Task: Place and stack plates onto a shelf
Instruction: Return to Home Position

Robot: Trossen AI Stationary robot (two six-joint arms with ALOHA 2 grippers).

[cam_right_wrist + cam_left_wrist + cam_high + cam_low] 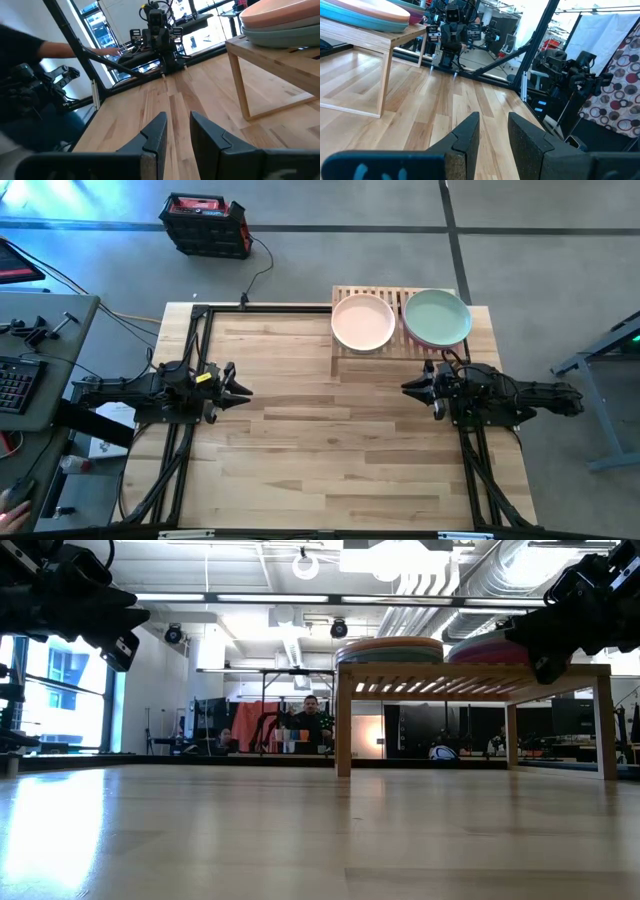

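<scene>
The plates lie in two stacks on the wooden slat shelf [345, 352] at the table's far right. A pale pink plate [363, 322] tops the left stack, and a light green plate [437, 317] tops the right one. In the low view both stacks [390, 648] rest flat on the shelf top [470, 675]. My left gripper [245, 390] is over the table's left side, level, open with nothing between its fingers [470, 131]. My right gripper [405, 388] hovers just in front of the shelf, level, open and holding nothing [178, 116].
Black frame rails [190, 350] run along the table's left, far and right sides. Bare tabletop [330, 450] lies between the arms and toward the near edge. A black and red case [205, 223] sits on the floor beyond the table. A person's arm [65, 50] shows behind the left arm.
</scene>
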